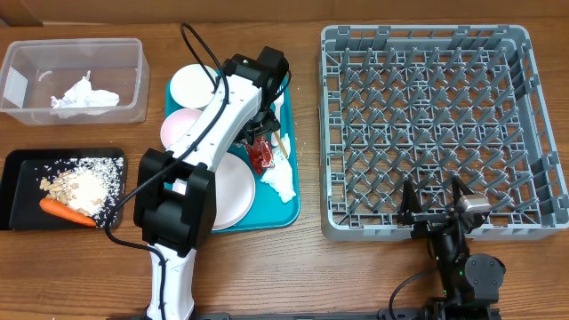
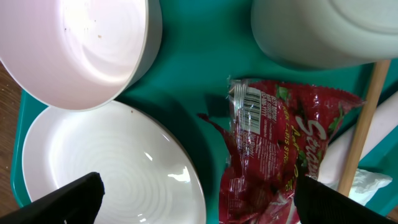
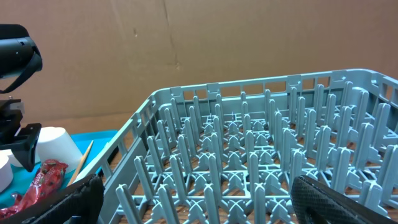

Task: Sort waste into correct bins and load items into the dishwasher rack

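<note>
left pincer (image 2: 199,202) spread wide, the red wrapper (image 2: 273,143) under it by one tip, a white plate (image 2: 106,168) by the other; right pincer (image 1: 433,197) wide open too, grey rack (image 3: 249,155) just ahead of it

Left claw (image 2: 199,204) wide open, far forward; right claw (image 1: 433,206) wide open, near base.

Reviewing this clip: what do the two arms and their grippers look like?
The left arm has white links with black joint housings and a looping black cable. The right arm shows black, with a silver block at its wrist. Both the left gripper and right gripper have black fingers.
</note>
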